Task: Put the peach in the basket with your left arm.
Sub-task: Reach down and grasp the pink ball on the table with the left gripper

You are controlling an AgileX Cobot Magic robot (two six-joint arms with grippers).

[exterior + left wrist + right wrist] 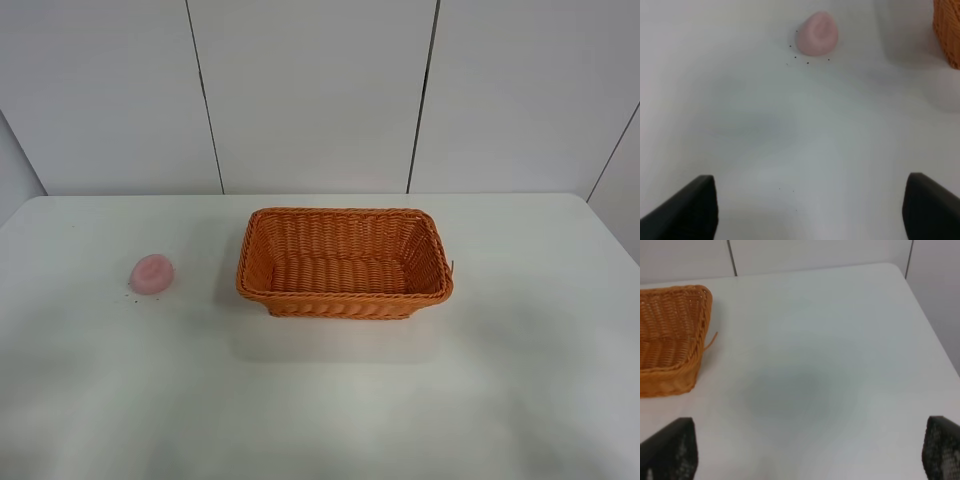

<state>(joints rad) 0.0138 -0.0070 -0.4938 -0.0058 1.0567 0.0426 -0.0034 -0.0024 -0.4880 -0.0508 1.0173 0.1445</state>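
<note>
The pale pink peach [152, 273] lies on the white table, left of the orange wicker basket [344, 263], which is empty. No arm shows in the exterior high view. In the left wrist view the peach [817, 33] lies well ahead of my left gripper [810, 210], whose two black fingertips [687, 207] stand wide apart and hold nothing; a corner of the basket [948, 30] shows at the edge. My right gripper [810, 455] is open and empty over bare table, with the basket's end [670, 335] off to one side.
Small dark specks [800, 57] dot the table around the peach. The white table [320, 400] ends at a panelled white wall [320, 90] behind; its right edge shows in the right wrist view [935, 335].
</note>
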